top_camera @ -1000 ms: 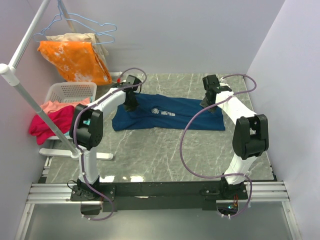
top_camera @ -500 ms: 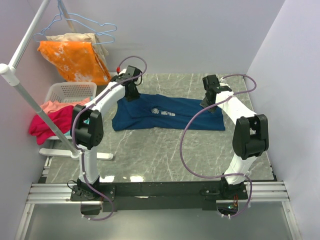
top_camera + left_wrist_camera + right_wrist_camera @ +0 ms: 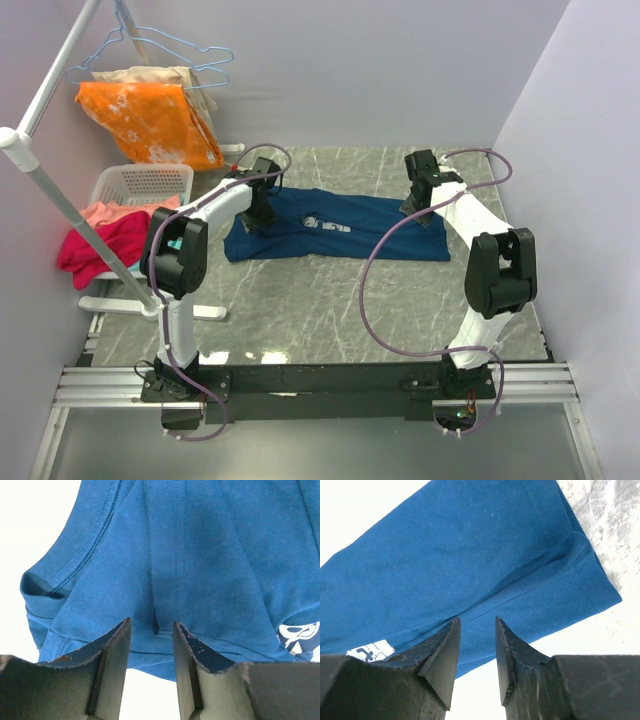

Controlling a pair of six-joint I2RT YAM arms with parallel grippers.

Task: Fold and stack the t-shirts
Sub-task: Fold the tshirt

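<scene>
The navy t-shirt lies spread lengthwise on the marble bench, stretched between the two grippers. The left gripper sits at one end of it and the right gripper at the other.

The left gripper's fingers are spread, with a clear gap between them. Just ahead of that gap a raised crease of blue cloth runs away from the fingertips. A sleeve opening lies off to the left of the fingers, and the pale print shows at the far right. No cloth sits between the pads.

The right gripper is also spread, its fingers parted over the shirt. A stitched hem crosses just beyond the tips, and the shirt's corner lies ahead and to the right of them. Bare bench shows through the lower part of the gap, and nothing is pinched.

Well to the left of the left gripper, off the bench, are a white basket, a heap of pink and red clothes and an orange garment on a hanger.
</scene>
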